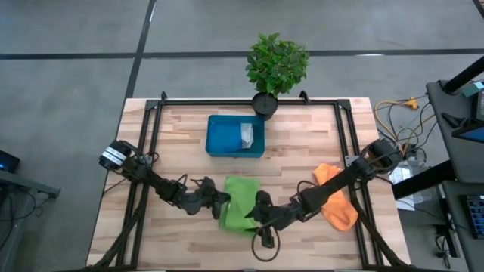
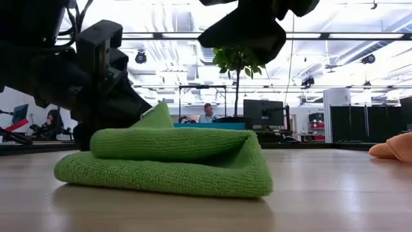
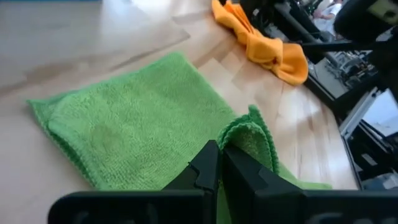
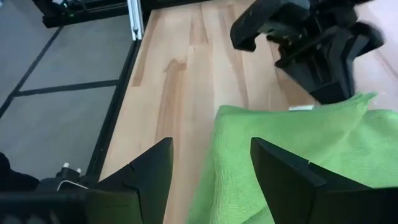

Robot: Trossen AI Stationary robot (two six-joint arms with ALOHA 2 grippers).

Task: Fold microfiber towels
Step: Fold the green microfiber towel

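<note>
Between the middle of the counter (image 1: 189, 121) and its near edge, about midway along it, the lime green towel (image 1: 240, 202) lies folded over on itself, a plump double layer with a rounded fold and nubby, loopy pile showing clearly in the low view. The left hand (image 3: 219, 163) comes in from the left side, its fingers (image 3: 205, 168) pressed tight together on one corner of the green cloth, and that pinched corner stands up in a little peak above the rest. The right hand (image 4: 211, 171) is at the towel's near edge, jaws partly open with nothing between them but the cloth's edge lying below; it grips nothing. Off toward the right edge of the counter, the orange towel (image 1: 335, 198) sits crumpled in a loose, elongated heap, partly under the right arm. Farther back, around the middle of the counter toward the far edge, the blue tray (image 1: 224, 136) holds a grey-white towel (image 1: 246, 134) bunched against its right side. Behind that, at the far edge, a potted plant (image 1: 276, 66) stands, leafy and green. Beyond the counter, the low view shows an office room with a person seated at monitors.
</note>
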